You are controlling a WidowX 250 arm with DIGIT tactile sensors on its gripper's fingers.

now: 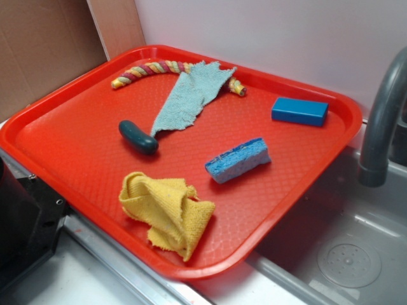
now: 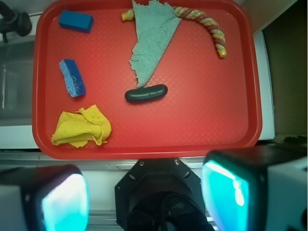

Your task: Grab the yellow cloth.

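Cloth (image 1: 167,214) lies crumpled near the tray's (image 1: 57,140) edge; end effector (image 2: 144,195) hangs wide open, empty, off the tray.

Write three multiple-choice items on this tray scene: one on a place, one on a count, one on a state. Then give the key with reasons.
1. Where on the red tray does the yellow cloth lie in the wrist view?
A. lower left corner
B. upper right corner
C. centre

2. How many cloths are on the tray?
A. one
B. two
C. four

3. How does the tool stand?
A. shut on the yellow cloth
B. open, holding nothing
C. shut on the blue sponge

Key: 1 A, it lies crumpled below the blue sponge. 2 B, only the yellow cloth and the light blue-grey cloth. 3 B, its fingers sit apart at the frame bottom, off the tray.
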